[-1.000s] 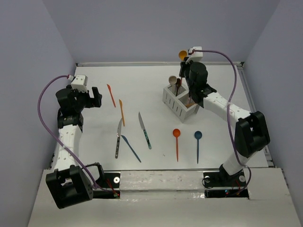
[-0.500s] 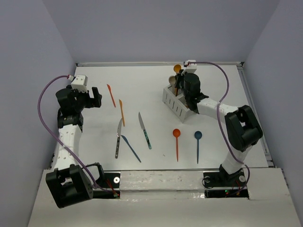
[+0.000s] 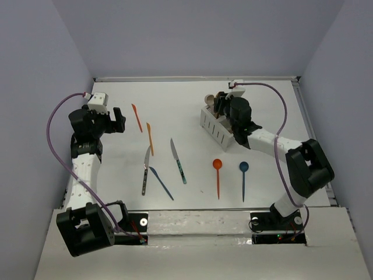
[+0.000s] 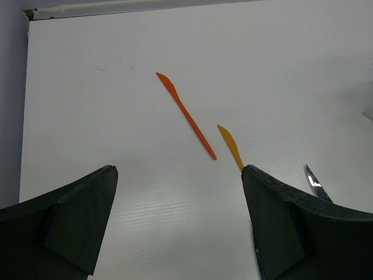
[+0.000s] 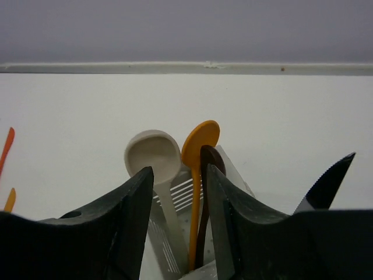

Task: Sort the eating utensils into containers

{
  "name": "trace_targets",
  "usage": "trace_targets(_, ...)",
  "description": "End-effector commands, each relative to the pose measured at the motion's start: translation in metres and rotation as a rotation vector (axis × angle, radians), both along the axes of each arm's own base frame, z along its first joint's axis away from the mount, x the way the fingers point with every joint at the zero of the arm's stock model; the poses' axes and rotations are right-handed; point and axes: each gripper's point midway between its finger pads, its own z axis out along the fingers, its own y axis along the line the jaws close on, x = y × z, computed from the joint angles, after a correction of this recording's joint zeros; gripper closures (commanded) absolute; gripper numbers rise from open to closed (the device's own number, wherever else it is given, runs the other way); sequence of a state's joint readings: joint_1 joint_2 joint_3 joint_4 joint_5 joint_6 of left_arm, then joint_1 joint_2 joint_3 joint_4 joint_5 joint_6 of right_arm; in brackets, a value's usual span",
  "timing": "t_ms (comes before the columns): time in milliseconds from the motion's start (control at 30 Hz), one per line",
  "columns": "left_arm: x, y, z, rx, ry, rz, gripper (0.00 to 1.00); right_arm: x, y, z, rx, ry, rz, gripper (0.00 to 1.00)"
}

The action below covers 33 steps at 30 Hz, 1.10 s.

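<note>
Matt orange plastic knife (image 4: 185, 115); glossy metal blade (image 4: 313, 179); smooth table (image 4: 116, 87).

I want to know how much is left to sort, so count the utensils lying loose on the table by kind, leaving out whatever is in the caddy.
Knives: 5 (orange knife, yellow-orange knife, left silver-bladed knife, right silver-bladed knife, blue knife)
Spoons: 2 (orange spoon, blue spoon)
Total: 7
</note>
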<state>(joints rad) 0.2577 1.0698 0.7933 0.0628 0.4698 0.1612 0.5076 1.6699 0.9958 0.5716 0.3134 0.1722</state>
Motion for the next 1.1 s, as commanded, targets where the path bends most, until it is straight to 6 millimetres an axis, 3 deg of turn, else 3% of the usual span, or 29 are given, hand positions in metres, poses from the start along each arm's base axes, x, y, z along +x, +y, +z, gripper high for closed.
trace_targets(0,0.002,0.001,0.008,0.018,-0.04,-0.017,0.01,-0.017,-0.004,0.067,-0.003,-0.081,0.003,0.52)
trace_targets(33,0.001,0.001,0.009,0.02,-0.041,-0.017,0.01,-0.027,-0.002,0.089,0.027,-0.097,0.019,0.51)
trace_targets(67,0.001,0.001,0.009,0.021,-0.042,-0.018,0.01,-0.032,-0.004,0.095,0.034,-0.087,0.024,0.5)
trace_targets(100,0.001,0.001,0.009,0.027,-0.043,-0.02,0.01,-0.042,-0.006,0.086,0.023,-0.016,0.033,0.5)
trace_targets(133,0.001,0.002,0.006,0.029,-0.039,-0.018,0.01,-0.056,-0.008,0.106,0.04,-0.021,0.063,0.5)
trace_targets(167,0.001,0.003,0.004,0.034,-0.036,-0.015,0.01,-0.065,-0.008,0.106,0.037,0.012,0.084,0.5)
trace_targets(200,0.002,0.004,0.001,0.04,-0.033,-0.015,0.01,-0.082,-0.013,0.082,-0.004,0.139,0.099,0.5)
trace_targets(233,0.002,0.006,-0.006,0.039,-0.018,-0.009,0.01,-0.098,-0.012,0.085,0.002,0.178,0.142,0.5)
trace_targets(267,0.002,0.007,-0.01,0.04,-0.008,-0.005,0.01,-0.11,-0.015,0.075,-0.003,0.237,0.152,0.49)
trace_targets(300,0.003,0.007,-0.014,0.042,-0.003,-0.006,0.01,-0.13,-0.023,0.05,-0.012,0.363,0.139,0.49)
trace_targets(333,0.003,0.008,-0.017,0.043,0.004,-0.005,0.01,-0.142,-0.028,0.038,-0.012,0.419,0.135,0.49)
trace_targets(367,0.003,0.009,-0.026,0.037,0.024,-0.002,0.01,-0.165,-0.04,0.017,-0.03,0.504,0.119,0.49)
trace_targets(433,0.004,0.01,-0.034,0.033,0.036,0.001,0.01,-0.187,-0.055,-0.005,0.0,0.594,0.053,0.48)
trace_targets(467,0.004,0.012,-0.035,0.035,0.032,0.006,0.01,-0.206,-0.071,-0.025,0.005,0.658,-0.014,0.48)
trace_targets(500,0.004,0.011,-0.039,0.035,0.041,0.005,0.01,-0.209,-0.074,-0.021,0.026,0.655,-0.031,0.48)
trace_targets(533,0.005,0.012,-0.038,0.038,0.035,0.009,0.01,-0.221,-0.082,-0.047,0.009,0.708,-0.057,0.48)
trace_targets(567,0.004,0.014,-0.041,0.038,0.04,0.017,0.01,-0.228,-0.087,-0.055,0.017,0.715,-0.079,0.48)
trace_targets(600,0.005,0.015,-0.041,0.039,0.038,0.022,0.01,-0.239,-0.093,-0.078,0.027,0.77,-0.115,0.48)
trace_targets(733,0.004,0.016,-0.042,0.04,0.033,0.027,0.01,-0.259,-0.099,-0.122,0.061,0.894,-0.199,0.43)
trace_targets(833,0.002,0.015,-0.042,0.041,0.024,0.024,0.01,-0.262,-0.099,-0.147,0.034,0.974,-0.234,0.42)
trace_targets(1067,0.002,0.016,-0.042,0.045,0.019,0.025,0.01,-0.26,-0.086,-0.18,0.019,1.082,-0.237,0.45)
